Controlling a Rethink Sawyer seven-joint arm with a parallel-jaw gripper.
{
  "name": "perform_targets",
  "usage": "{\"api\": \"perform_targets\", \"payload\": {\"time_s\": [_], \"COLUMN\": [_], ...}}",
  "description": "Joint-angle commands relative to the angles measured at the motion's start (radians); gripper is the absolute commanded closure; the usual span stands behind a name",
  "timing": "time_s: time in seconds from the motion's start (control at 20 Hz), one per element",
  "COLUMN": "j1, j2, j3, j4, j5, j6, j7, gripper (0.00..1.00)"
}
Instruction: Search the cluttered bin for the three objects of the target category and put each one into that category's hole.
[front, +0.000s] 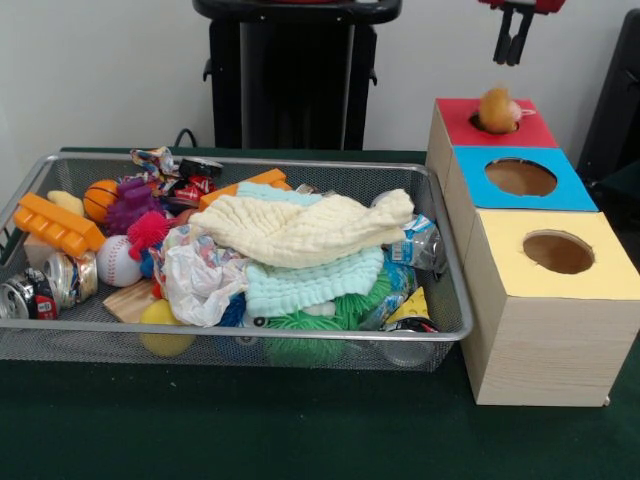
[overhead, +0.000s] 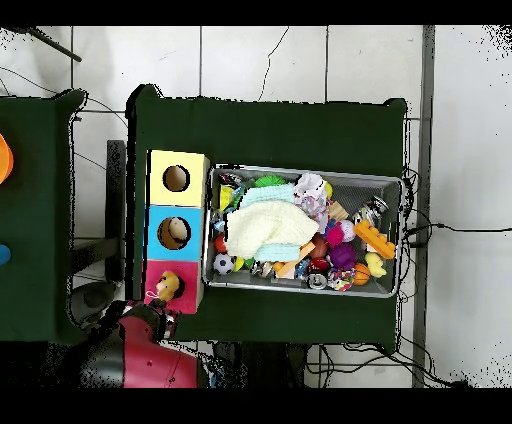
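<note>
Hand (front: 514, 38) hangs above the red hole (front: 492, 124), fingers nearly together, holding nothing. Tan plush (front: 496, 109) sits in that hole. Bin (front: 446, 262) stands beside the boxes on tabletop (front: 300, 430).

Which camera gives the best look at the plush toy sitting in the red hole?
The front view: the plush toy sits tan-orange and unobstructed in the red hole. The overhead view shows it small, close beside the arm.
</note>
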Motion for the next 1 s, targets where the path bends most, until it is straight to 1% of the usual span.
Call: {"api": "perform_targets", "payload": {"time_s": [0.05, 0.15, 0.45, 0.65, 1.0], "j1": [-0.002, -0.003, -0.021, -0.018, -0.015], "j2": [-0.027, -0.025, -0.006, -0.002, -0.011], "j3": [-0.031, -0.031, -0.007, -0.003, -0.017], "j4": [-0.075, -0.074, -0.062, -0.058, -0.070], "j5": [-0.003, 0.000, 0.014, 0.016, 0.009], "j6": [0.138, 0.135, 0.088, 0.076, 0.105], "j7": [0.305, 0.303, 0.287, 0.289, 0.293], "gripper": [1.00, 1.00, 1.00, 1.00, 1.00]}}
